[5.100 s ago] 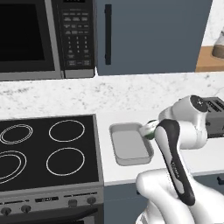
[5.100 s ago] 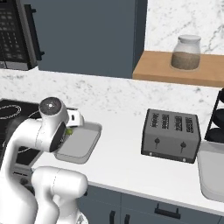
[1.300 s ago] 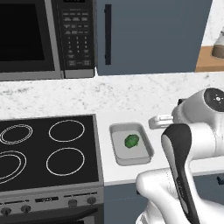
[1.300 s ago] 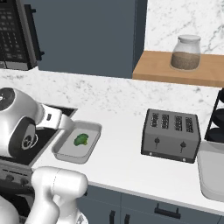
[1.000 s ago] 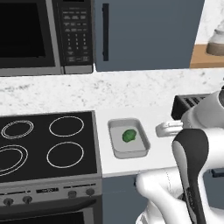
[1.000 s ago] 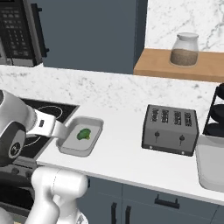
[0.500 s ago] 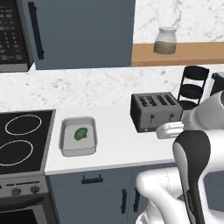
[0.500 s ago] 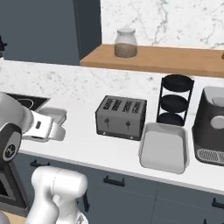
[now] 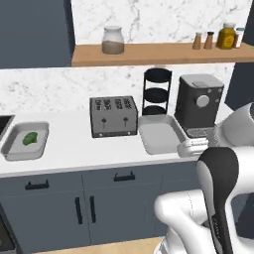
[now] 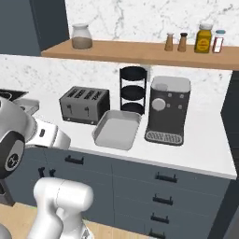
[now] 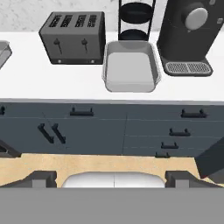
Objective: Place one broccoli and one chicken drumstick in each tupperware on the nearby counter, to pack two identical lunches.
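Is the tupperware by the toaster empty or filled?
Empty: the tupperware beside the toaster shows only its bare grey floor.

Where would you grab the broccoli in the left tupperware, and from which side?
The broccoli lies loose in the tupperware left of the toaster. Probably come straight down from above: the raised rim blocks side approaches. Pinch across the bumpy head; the stalk is too small to make out.
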Tool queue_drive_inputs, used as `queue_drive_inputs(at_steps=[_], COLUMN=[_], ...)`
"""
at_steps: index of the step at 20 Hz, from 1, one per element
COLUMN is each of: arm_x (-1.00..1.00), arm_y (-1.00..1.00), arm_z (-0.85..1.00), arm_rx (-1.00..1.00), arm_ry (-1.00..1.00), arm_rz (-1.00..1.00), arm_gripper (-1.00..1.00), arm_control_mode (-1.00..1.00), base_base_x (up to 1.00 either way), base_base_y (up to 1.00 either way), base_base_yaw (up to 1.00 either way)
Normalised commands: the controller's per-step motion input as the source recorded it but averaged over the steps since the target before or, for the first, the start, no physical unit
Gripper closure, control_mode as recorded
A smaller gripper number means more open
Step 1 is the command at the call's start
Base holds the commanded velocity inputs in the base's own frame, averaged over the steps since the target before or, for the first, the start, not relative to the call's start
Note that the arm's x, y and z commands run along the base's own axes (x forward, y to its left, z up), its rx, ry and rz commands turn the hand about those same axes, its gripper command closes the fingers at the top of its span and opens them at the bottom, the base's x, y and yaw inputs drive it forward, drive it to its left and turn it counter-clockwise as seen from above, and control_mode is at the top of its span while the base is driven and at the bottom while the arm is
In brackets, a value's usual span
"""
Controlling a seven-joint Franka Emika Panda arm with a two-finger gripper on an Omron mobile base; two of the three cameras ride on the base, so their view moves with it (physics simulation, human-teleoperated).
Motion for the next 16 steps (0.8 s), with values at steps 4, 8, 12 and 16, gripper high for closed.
queue_drive_inputs(at_steps=[4, 8, 12, 16], arm_x=[0.0, 0.0, 0.0, 0.0], arm_y=[0.0, 0.0, 0.0, 0.0], arm_z=[0.0, 0.0, 0.0, 0.0], arm_rx=[0.0, 0.0, 0.0, 0.0], arm_ry=[0.0, 0.0, 0.0, 0.0], arm_rz=[0.0, 0.0, 0.0, 0.0], arm_gripper=[-1.0, -1.0, -1.0, -1.0], arm_control_mode=[1.0, 1.0, 1.0, 1.0], base_base_x=[-0.82, -0.32, -0.04, 0.0], base_base_y=[-1.0, -1.0, -1.0, -1.0], base_base_yaw=[0.0, 0.0, 0.0, 0.0])
